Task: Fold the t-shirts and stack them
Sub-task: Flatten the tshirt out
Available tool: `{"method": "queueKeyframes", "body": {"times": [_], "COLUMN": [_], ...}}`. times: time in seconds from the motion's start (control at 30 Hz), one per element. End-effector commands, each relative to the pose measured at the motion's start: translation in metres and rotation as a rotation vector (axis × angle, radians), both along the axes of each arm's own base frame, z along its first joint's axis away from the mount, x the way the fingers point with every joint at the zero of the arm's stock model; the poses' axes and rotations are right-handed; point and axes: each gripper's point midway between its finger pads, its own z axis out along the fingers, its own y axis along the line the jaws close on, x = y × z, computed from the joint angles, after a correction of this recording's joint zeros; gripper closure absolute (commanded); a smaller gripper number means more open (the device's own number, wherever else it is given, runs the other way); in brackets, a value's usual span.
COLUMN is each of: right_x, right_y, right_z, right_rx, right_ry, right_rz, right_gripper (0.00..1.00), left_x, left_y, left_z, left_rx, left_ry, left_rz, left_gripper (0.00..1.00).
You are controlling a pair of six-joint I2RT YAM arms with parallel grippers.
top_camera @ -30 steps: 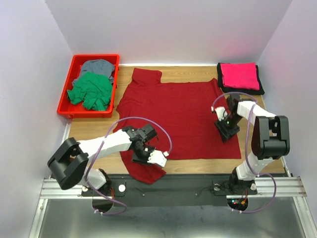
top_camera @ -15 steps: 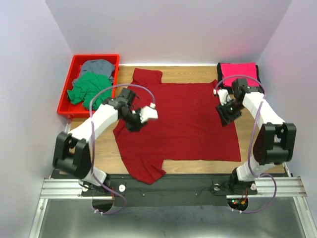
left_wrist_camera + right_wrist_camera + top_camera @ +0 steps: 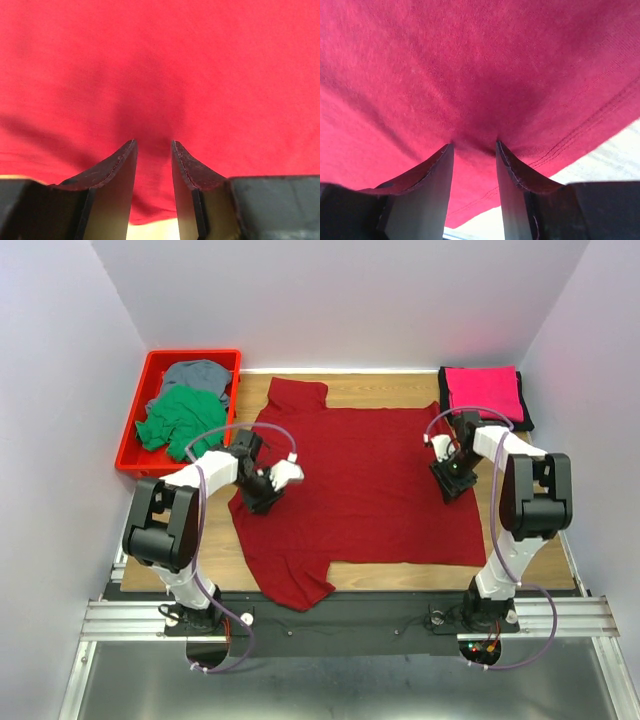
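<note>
A dark red t-shirt [image 3: 355, 475] lies spread flat on the wooden table, one sleeve at the near edge and one at the far edge. My left gripper [image 3: 261, 493] rests tips-down on the shirt's left edge. In the left wrist view its jaws [image 3: 153, 146] stand a little apart with flat red cloth [image 3: 160, 75] between them. My right gripper [image 3: 450, 478] rests on the shirt's right edge. In the right wrist view its jaws [image 3: 474, 147] are also a little apart, pressing into the cloth [image 3: 470, 65] near the stitched hem.
A red bin [image 3: 147, 375] at the far left holds crumpled green [image 3: 182, 424] and grey [image 3: 198, 372] shirts. A folded pink shirt [image 3: 484, 392] lies on a black one at the far right. Bare wood shows along the near edge.
My left gripper left the near sleeve and moved up to the shirt's left edge. My right gripper moved away along the right edge, then settled down onto it.
</note>
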Motion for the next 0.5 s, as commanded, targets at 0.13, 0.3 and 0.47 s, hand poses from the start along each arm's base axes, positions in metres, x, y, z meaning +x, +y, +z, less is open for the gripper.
{"method": "queueKeyframes", "body": {"times": [0.13, 0.3, 0.47], "right_x": [-0.059, -0.094, -0.074], "right_y": [-0.008, -0.009, -0.008], "right_z": [-0.001, 0.006, 0.036], "right_rx": [-0.036, -0.039, -0.032], "right_ry": [0.057, 0.112, 0.014], "right_rz": [0.030, 0.075, 0.080], "right_gripper": [0.55, 0.53, 0.51], "left_x": [-0.091, -0.121, -0.104], "left_y": [0.020, 0.017, -0.003], "left_z": [-0.013, 0.003, 0.048], "left_rx": [0.071, 0.083, 0.011], "left_ry": [0.131, 0.118, 0.042], "left_rz": [-0.086, -0.176, -0.229], "left_gripper": [0.55, 0.47, 0.45]}}
